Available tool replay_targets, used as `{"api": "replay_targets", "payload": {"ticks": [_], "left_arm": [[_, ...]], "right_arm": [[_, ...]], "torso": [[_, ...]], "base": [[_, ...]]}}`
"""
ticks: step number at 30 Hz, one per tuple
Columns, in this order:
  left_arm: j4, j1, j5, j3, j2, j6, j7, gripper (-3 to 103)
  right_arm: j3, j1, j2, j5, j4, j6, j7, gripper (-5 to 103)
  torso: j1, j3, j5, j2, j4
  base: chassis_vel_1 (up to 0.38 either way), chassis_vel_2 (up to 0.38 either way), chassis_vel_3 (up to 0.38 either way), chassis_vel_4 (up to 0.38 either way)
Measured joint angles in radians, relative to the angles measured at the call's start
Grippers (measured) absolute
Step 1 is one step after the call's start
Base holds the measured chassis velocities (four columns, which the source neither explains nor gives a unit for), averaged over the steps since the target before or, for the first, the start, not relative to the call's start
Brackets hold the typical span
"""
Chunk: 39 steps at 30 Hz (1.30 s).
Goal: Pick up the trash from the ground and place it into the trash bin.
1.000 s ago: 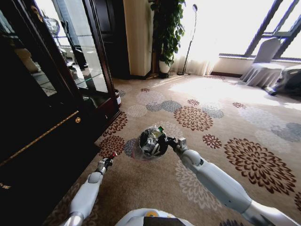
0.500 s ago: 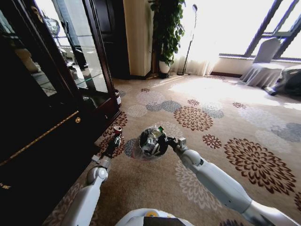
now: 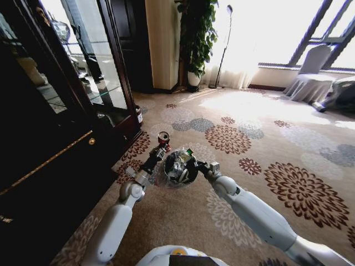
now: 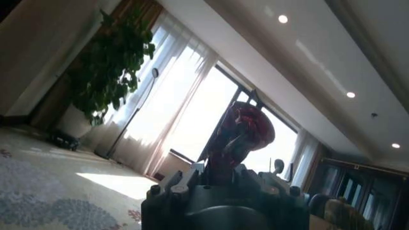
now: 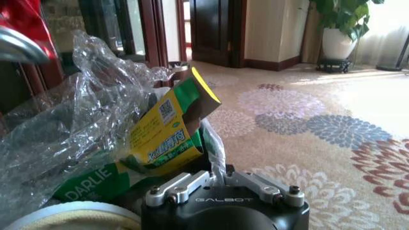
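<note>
My right gripper (image 3: pixel 195 162) is shut on the rim of the trash bin (image 3: pixel 177 168), a small black bucket lined with a clear plastic bag, held up above the carpet. In the right wrist view the bag (image 5: pixel 83 105) holds a green-yellow wrapper (image 5: pixel 167 139), and the right gripper (image 5: pixel 219 178) pinches the bag and rim. My left gripper (image 3: pixel 162 141) is raised just left of and above the bin's rim, shut on a small red piece of trash (image 3: pixel 163 136). The left wrist view shows that crumpled red piece (image 4: pixel 248 128) between the left gripper (image 4: pixel 235 149) fingers.
A dark glass-fronted cabinet (image 3: pixel 61 111) stands close on the left. A potted plant (image 3: pixel 197 39) and a floor lamp (image 3: pixel 223 44) are at the back wall. A covered chair (image 3: pixel 310 75) is at the far right. Flowered carpet (image 3: pixel 266 149) stretches ahead and right.
My left arm has lifted and reached forward and right with the red piece, from low near the cabinet up to the bin's rim. The right arm and bin stayed still.
</note>
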Motion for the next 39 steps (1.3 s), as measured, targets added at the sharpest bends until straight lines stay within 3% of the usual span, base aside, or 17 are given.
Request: {"api": "replay_targets", "payload": {"ticks": [7, 9, 10, 12, 21, 24, 26, 31, 32, 36, 39], "left_arm": [[0.092, -0.045, 0.147, 0.124, 0.009, 0.040, -0.109, 24], [0.101, -0.053, 0.215, 0.155, 0.015, 0.080, -0.196, 24], [0.101, -0.053, 0.215, 0.155, 0.015, 0.080, -0.196, 24], [0.082, -0.063, 0.299, 0.209, 0.036, 0.215, -0.337, 24], [0.059, -0.098, 0.269, 0.255, 0.014, 0.312, -0.486, 24], [0.021, -0.090, 0.262, 0.237, 0.017, 0.322, -0.490, 23], [-0.036, -0.076, 0.258, 0.213, 0.029, 0.345, -0.496, 28], [-0.150, -0.042, 0.251, 0.162, 0.063, 0.405, -0.508, 49], [-0.150, -0.042, 0.251, 0.162, 0.063, 0.405, -0.508, 49], [-0.195, -0.021, 0.258, 0.148, 0.079, 0.414, -0.511, 72], [-0.218, -0.009, 0.262, 0.137, 0.080, 0.404, -0.509, 77]], "right_arm": [[0.000, 0.000, 0.000, 0.000, 0.000, 0.000, 0.000, 1], [0.000, 0.000, 0.000, 0.000, 0.000, 0.000, 0.000, 1], [0.000, 0.000, 0.000, 0.000, 0.000, 0.000, 0.000, 1], [0.000, 0.000, 0.000, 0.000, 0.000, 0.000, 0.000, 1], [0.000, 0.000, 0.000, 0.000, 0.000, 0.000, 0.000, 1], [0.000, 0.000, 0.000, 0.000, 0.000, 0.000, 0.000, 1], [0.000, 0.000, 0.000, 0.000, 0.000, 0.000, 0.000, 1], [0.000, 0.000, 0.000, 0.000, 0.000, 0.000, 0.000, 1], [0.000, 0.000, 0.000, 0.000, 0.000, 0.000, 0.000, 1], [0.000, 0.000, 0.000, 0.000, 0.000, 0.000, 0.000, 1], [0.000, 0.000, 0.000, 0.000, 0.000, 0.000, 0.000, 1]], "torso": [[0.000, 0.000, 0.0000, 0.000, -0.0001], [0.000, 0.000, -0.0001, 0.000, -0.0001], [0.000, 0.000, -0.0001, 0.000, -0.0001], [0.000, 0.000, 0.0000, 0.000, 0.0001], [0.000, 0.000, -0.0004, 0.000, -0.0001], [0.000, 0.000, -0.0003, 0.000, -0.0002], [0.000, 0.000, -0.0001, 0.000, 0.0001], [0.000, 0.000, -0.0003, 0.000, 0.0001], [0.000, 0.000, -0.0003, 0.000, 0.0001], [0.000, 0.000, -0.0003, 0.000, 0.0001], [0.000, 0.000, -0.0003, 0.000, 0.0000]], "base": [[0.000, 0.000, 0.000, 0.000], [0.000, 0.000, 0.000, 0.000], [0.000, 0.000, 0.000, 0.000], [0.000, 0.000, 0.000, 0.000], [0.000, 0.000, 0.000, 0.000], [0.000, 0.000, 0.000, 0.000], [0.000, 0.000, 0.000, 0.000], [0.000, 0.000, 0.000, 0.000], [0.000, 0.000, 0.000, 0.000], [0.000, 0.000, 0.000, 0.000], [0.000, 0.000, 0.000, 0.000]]}}
